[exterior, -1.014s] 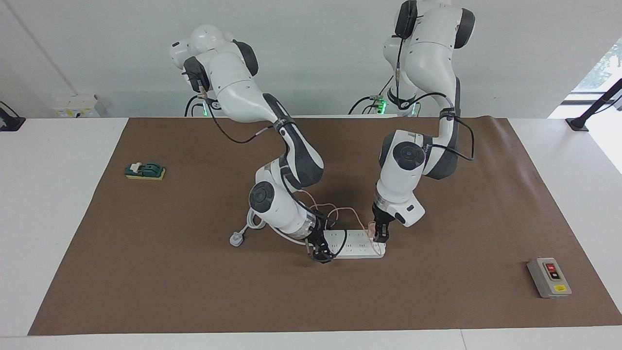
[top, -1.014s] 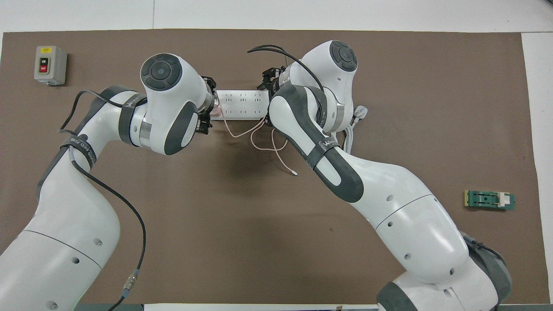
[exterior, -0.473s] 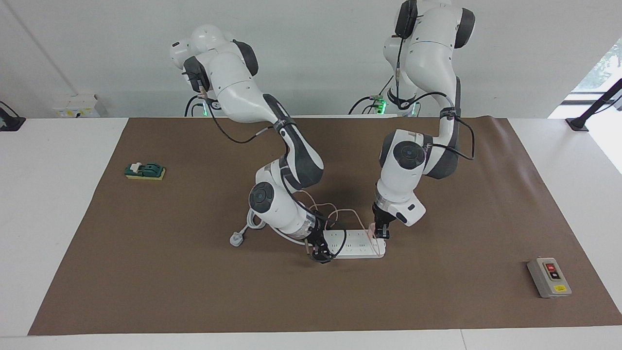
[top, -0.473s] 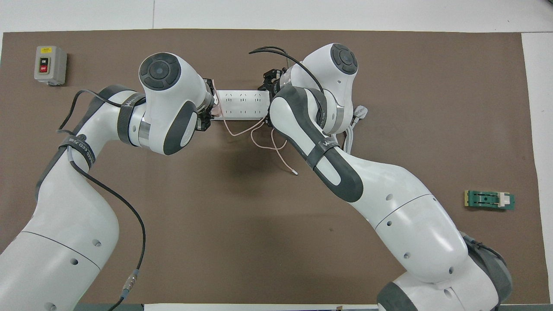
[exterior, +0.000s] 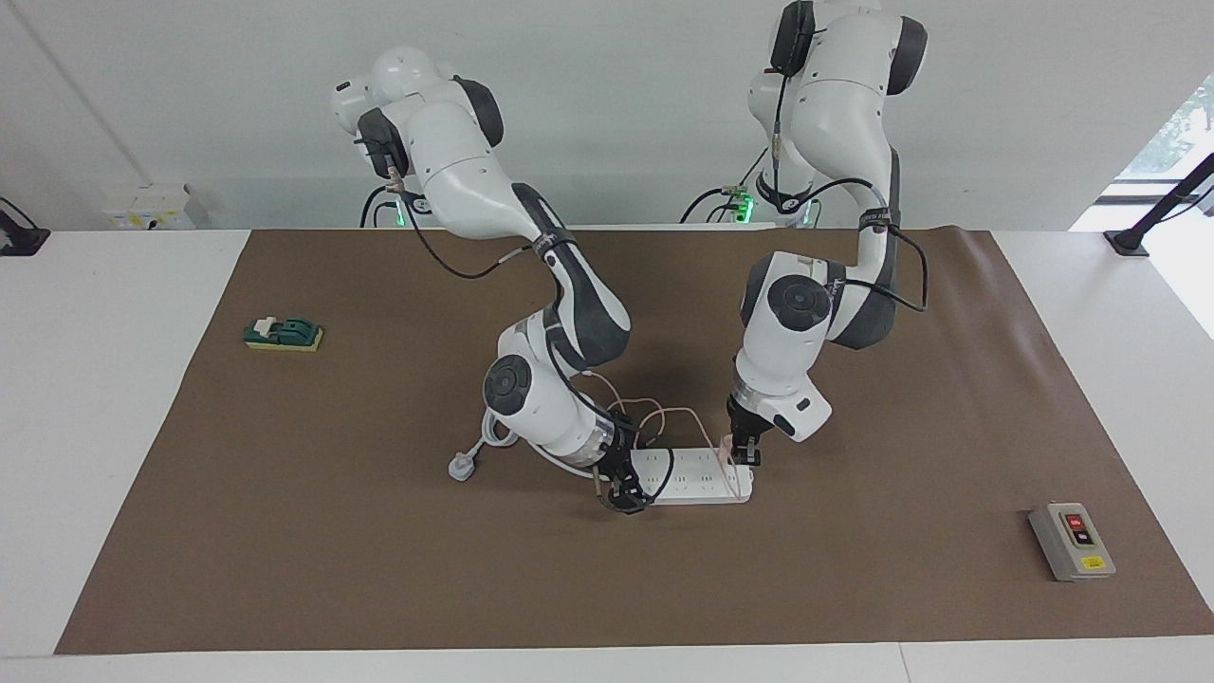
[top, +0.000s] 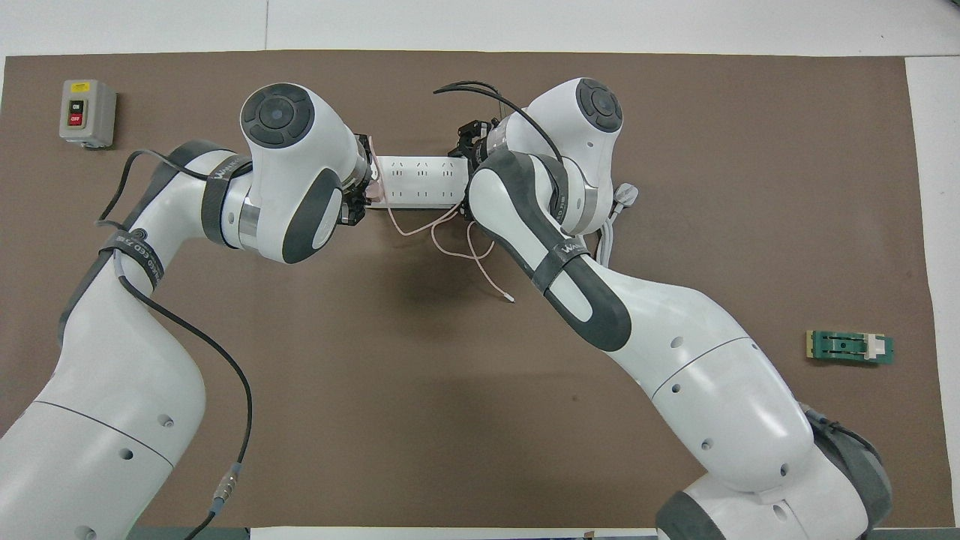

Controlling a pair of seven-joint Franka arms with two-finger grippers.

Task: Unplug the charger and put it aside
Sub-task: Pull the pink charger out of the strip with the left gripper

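**A:** Charger (exterior: 726, 446) first: where does it sit now?

**B:** At the power strip (exterior: 697, 476), on the end toward the left arm's side of the table. The left gripper (exterior: 743, 455) has its jaws clamped on the little pink cube. A second ago the fingers stood a bit wider around it; since then they have closed onto it.

**A:** So is it out of the socket?

**B:** I cannot tell for certain. The cube looks no higher above the strip than before, so I judge the pull has not begun, but the plug pins are hidden by the fingers.

**A:** And the other arm?

**B:** The right gripper (exterior: 621, 493) is down at the strip's opposite end, the one toward the right arm's side, apparently pressing it to the brown mat (exterior: 854, 588). Whether its jaws are shut or apart, I cannot tell. It has barely moved over the last second.

**A:** The cable?

**B:** The thin pink cable (top: 450, 240) loops loosely on the mat nearer the robots than the strip, its white tip (top: 511, 300) lying free. The loops have shifted only a little.

**A:** What does that mean for the task?

**B:** The grip is made and the strip is braced; a straight upward pull should free the plug, and then it wants carrying to open mat. The slack cable may drag along.
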